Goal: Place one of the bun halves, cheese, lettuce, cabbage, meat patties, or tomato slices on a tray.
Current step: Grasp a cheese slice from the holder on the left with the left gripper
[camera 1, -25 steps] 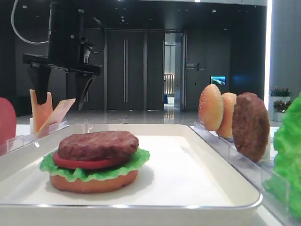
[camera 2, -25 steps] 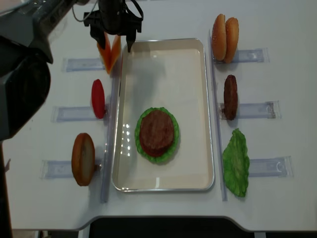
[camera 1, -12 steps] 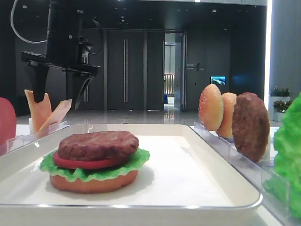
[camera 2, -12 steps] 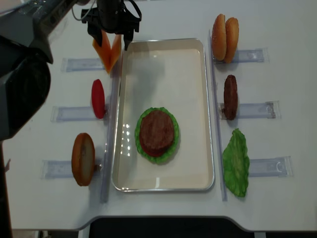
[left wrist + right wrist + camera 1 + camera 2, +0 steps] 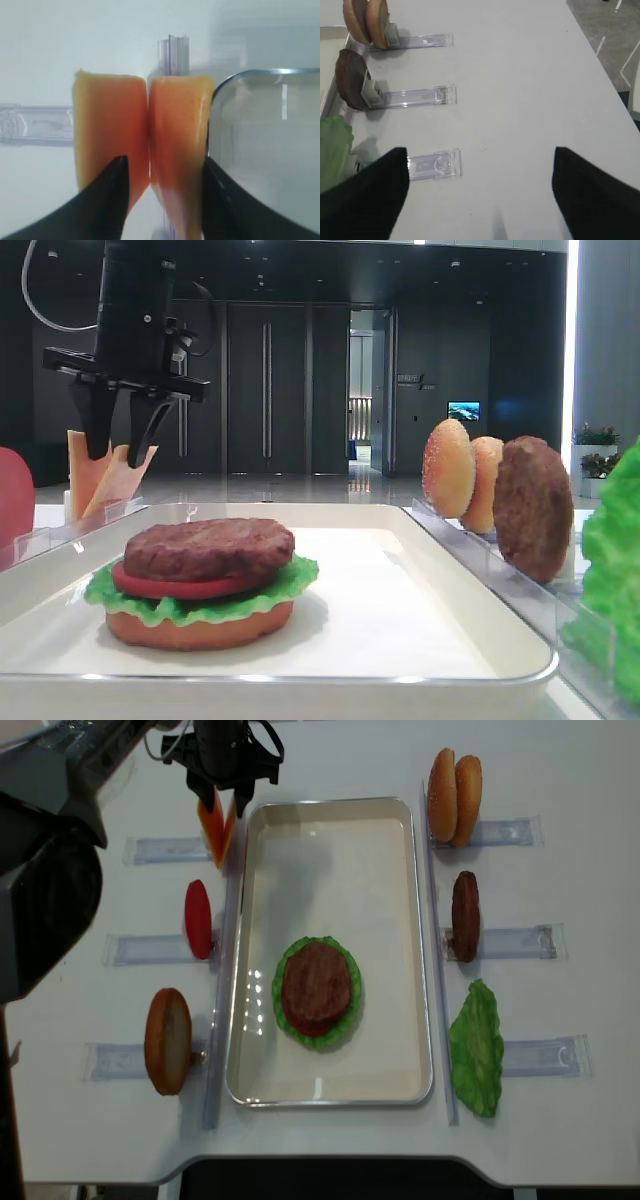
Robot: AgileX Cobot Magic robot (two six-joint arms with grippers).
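Overhead, at upper left, the left gripper [image 5: 223, 802] closes on the right one of two upright cheese [image 5: 145, 150] slices beside the tray [image 5: 400, 950]; right gripper [image 5: 480, 192] gapes empty.

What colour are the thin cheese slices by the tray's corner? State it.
Pale orange thin cheese slices, lighter at their edges; the left wrist view shows this best.

The cheese [image 5: 145, 145] is glowing pale orange, fading to tan at its edges. The left gripper [image 5: 162, 200] is showing plain black. The tray [image 5: 330, 860] is gleaming cream-white. The lettuce [image 5: 476, 1048] is shining bright green, the tomato slices [image 5: 198, 919] are showing flat red, the meat patties [image 5: 465, 915] are looking grainy dark brown, and the bun halves [image 5: 448, 468] are showing tan with pale sesame specks.
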